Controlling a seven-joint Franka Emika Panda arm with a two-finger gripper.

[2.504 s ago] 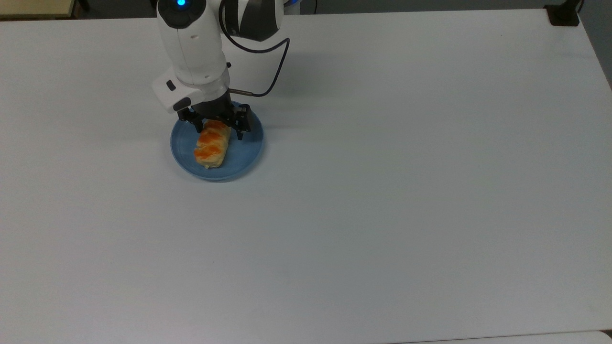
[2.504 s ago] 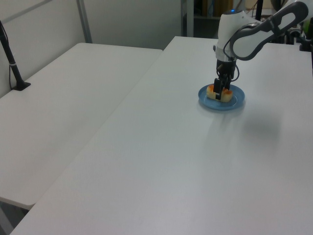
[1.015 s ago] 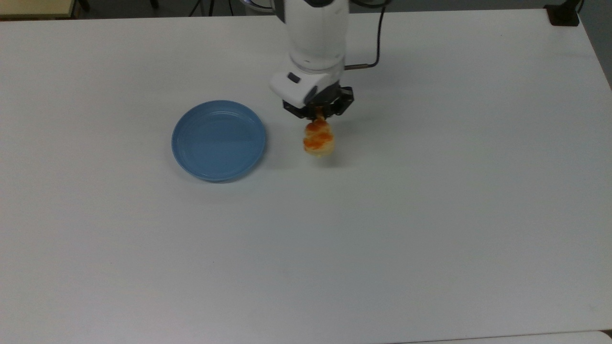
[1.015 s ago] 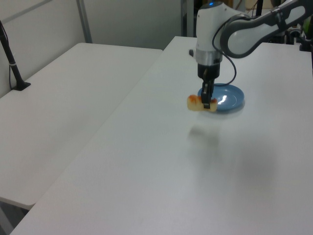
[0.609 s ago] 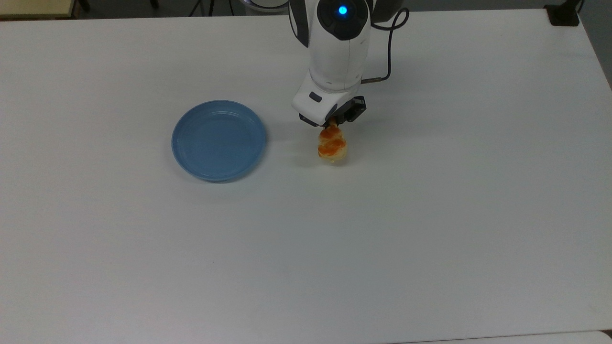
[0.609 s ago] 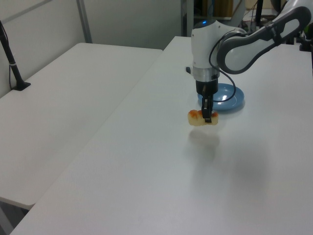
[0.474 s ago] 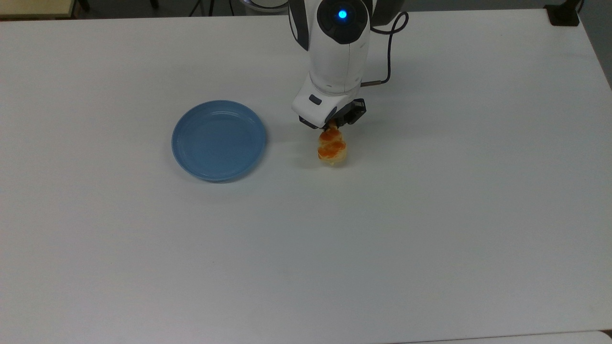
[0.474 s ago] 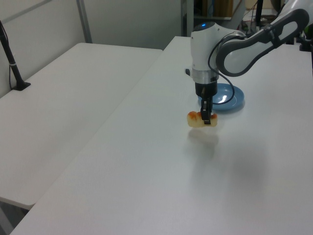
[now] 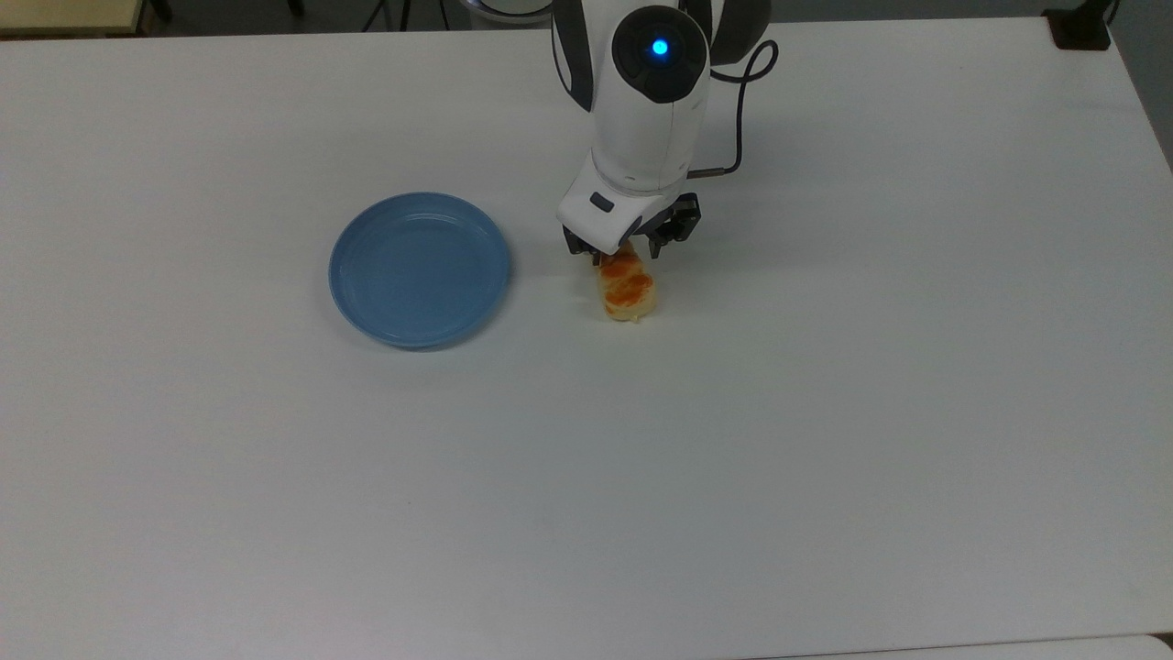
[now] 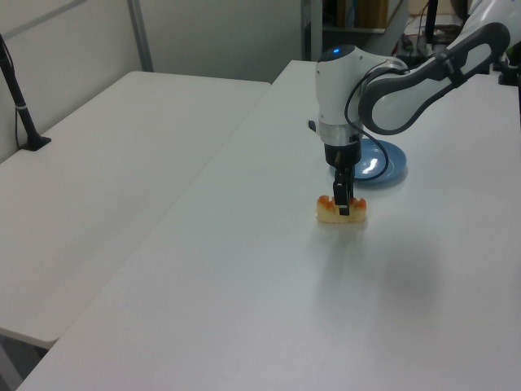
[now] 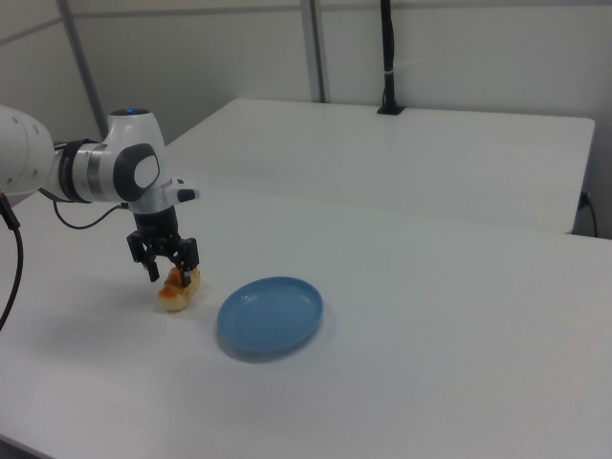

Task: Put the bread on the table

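The bread [image 9: 627, 291], a small beige roll with orange-brown patches, lies on the white table [image 9: 825, 412] to the right of the blue plate [image 9: 419, 269] in the top view. My gripper [image 9: 623, 249] stands just above the roll's far end, open, with a finger on either side of it. In the right view the bread [image 11: 176, 295] rests on the tabletop to the left of the plate [image 11: 270, 316], with the gripper [image 11: 172, 268] over it. In the left view the gripper [image 10: 342, 204] partly hides the bread [image 10: 330, 215], and the plate [image 10: 378, 163] lies behind the arm.
A second white table [image 10: 106, 163] stands alongside, with a black post [image 10: 20, 106] clamped to it. A black clamp [image 9: 1081, 27] sits at the far right corner in the top view. The arm's cable [image 9: 747, 92] loops beside the wrist.
The gripper carried the bread off the plate to the top view's right and lowered it. The bread now rests on the table, and the fingers have spread apart.
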